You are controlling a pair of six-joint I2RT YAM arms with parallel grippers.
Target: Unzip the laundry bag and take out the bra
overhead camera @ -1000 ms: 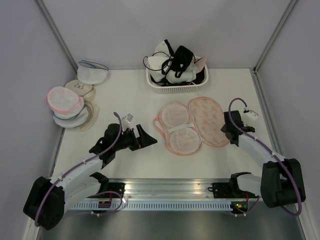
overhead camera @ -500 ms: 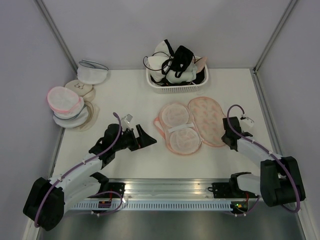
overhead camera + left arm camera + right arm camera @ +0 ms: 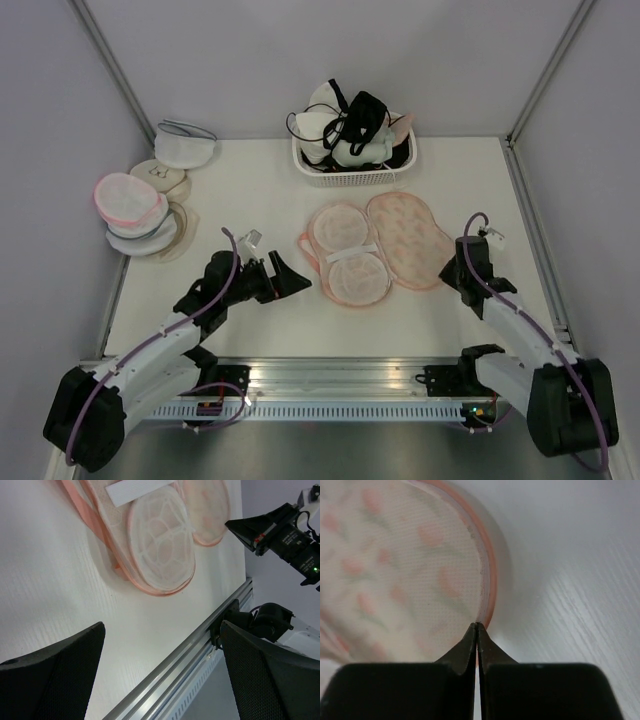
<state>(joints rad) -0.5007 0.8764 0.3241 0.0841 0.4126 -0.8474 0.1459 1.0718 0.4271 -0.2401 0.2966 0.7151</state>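
The laundry bag point(image 3: 405, 240) lies unzipped and spread flat in the middle of the desk point(image 3: 250, 180), just in front of the white basket point(image 3: 350, 178) of bras; its floral half is on the right, and its left half shows two whitish cups point(image 3: 345, 255) under a white band; whether these are the bra or the bag's lining cannot be told. Compared with a second ago, the whole bag sits a little further left and further back, and is slightly turned.

The right hand point(image 3: 452, 272) has changed most; a second ago it was spread beside the bag's right lobe, and now its fingers are pressed together. In the right wrist view the tips of this hand point(image 3: 477, 630) meet right at the peach edging of the floral fabric point(image 3: 395, 570); whether any edging is caught between them cannot be told. The right forearm has also swung nearer the front rail.

The left hand point(image 3: 290, 277) is spread wide, as before, low over bare desk to the left of the bag, holding nothing; it has barely moved. The stack of round bags point(image 3: 135, 205) at the left is unchanged.
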